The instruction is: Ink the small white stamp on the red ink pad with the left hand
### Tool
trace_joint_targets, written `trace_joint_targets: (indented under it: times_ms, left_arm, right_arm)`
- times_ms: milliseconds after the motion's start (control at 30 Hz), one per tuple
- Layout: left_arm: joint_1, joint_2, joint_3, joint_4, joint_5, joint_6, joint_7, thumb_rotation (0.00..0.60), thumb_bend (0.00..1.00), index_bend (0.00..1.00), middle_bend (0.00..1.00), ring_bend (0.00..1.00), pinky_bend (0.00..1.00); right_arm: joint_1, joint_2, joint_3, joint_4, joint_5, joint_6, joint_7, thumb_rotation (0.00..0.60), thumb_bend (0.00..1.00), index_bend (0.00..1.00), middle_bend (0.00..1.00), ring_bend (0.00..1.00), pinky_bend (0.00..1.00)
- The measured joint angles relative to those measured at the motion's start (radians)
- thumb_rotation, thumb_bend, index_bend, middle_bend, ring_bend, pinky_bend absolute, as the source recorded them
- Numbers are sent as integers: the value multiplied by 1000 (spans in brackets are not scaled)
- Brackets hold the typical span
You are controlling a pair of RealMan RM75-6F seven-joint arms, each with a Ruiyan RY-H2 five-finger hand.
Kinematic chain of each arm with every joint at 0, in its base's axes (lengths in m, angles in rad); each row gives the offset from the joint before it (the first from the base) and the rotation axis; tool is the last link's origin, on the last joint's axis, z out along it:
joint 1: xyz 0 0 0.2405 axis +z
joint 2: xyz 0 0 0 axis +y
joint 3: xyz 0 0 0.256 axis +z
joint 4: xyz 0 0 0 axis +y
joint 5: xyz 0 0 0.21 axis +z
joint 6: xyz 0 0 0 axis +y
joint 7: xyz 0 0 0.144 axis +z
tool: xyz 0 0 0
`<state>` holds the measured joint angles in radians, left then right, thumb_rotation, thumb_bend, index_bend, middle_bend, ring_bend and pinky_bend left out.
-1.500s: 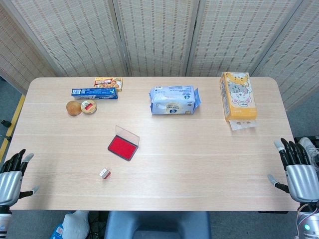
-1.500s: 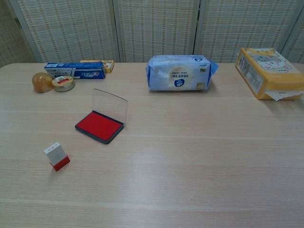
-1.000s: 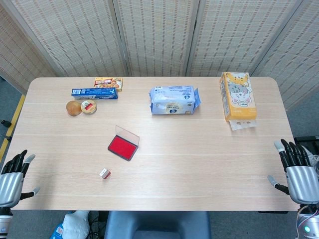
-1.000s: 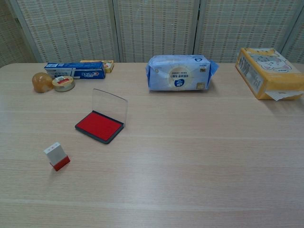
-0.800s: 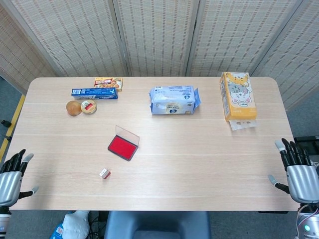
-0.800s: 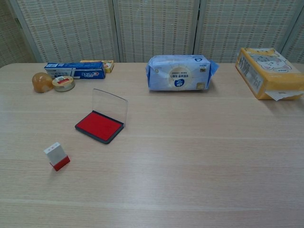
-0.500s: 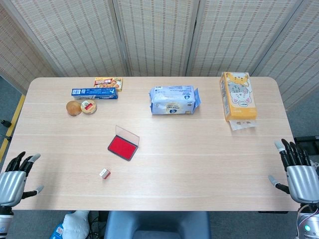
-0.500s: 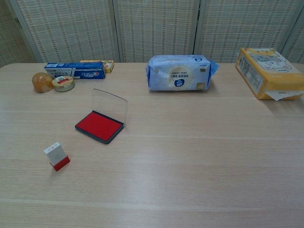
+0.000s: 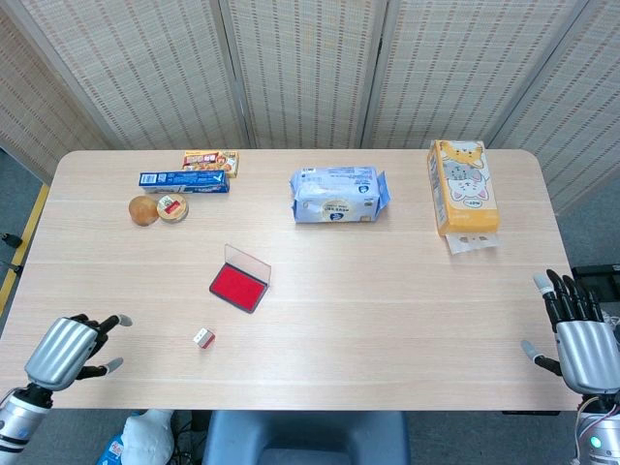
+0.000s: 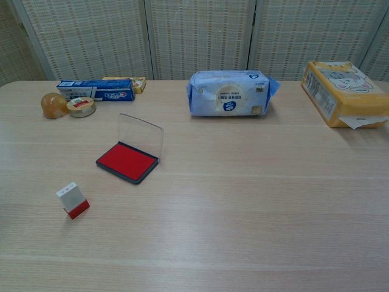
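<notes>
The small white stamp (image 9: 203, 338) with a red base lies on the table, also in the chest view (image 10: 72, 200). The red ink pad (image 9: 237, 285) sits open, its clear lid raised, just beyond the stamp (image 10: 127, 162). My left hand (image 9: 66, 350) hovers over the table's near left corner, fingers spread, holding nothing, well to the left of the stamp. My right hand (image 9: 581, 335) hangs off the table's near right corner, fingers apart and empty. Neither hand shows in the chest view.
At the back left lie a blue toothpaste box (image 9: 183, 181), a small yellow box (image 9: 211, 161), a round tin (image 9: 172, 207) and a brown ball (image 9: 143, 210). A wipes pack (image 9: 338, 194) sits at the back middle and an orange tissue box (image 9: 462, 187) at the back right.
My left hand has moved from beside the table's left edge inward over the near left corner, toward the stamp. The right hand, stamp and ink pad have not moved.
</notes>
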<state>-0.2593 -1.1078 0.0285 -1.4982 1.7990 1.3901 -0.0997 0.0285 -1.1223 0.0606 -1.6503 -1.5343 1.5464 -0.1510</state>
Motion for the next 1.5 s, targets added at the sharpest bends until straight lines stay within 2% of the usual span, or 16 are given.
trace_joint_targets:
  times_ms: [400, 667, 1167, 1500]
  left_arm:
    - [-149, -42, 5, 4, 13, -197, 36, 600, 300, 411, 1000, 811, 681]
    - [-198, -65, 3, -6, -32, -290, 92, 600, 307, 411, 1000, 801, 680]
    - [-288, -78, -15, -89, -152, -468, 325, 600, 307, 385, 1000, 799, 680]
    - [-336, -100, -39, -151, -312, -573, 501, 600, 307, 347, 1000, 792, 679]
  right_arm:
    - [2, 2, -1, 0, 0, -5, 4, 600, 181, 0, 0, 0, 0]
    - [1, 4, -2, 2, -4, 0, 11, 600, 181, 0, 0, 0, 0]
    - [-1, 6, -2, 3, -8, 7, 18, 600, 181, 0, 0, 0, 0]
    - [-8, 12, -4, 4, -22, 26, 35, 600, 181, 0, 0, 0, 0]
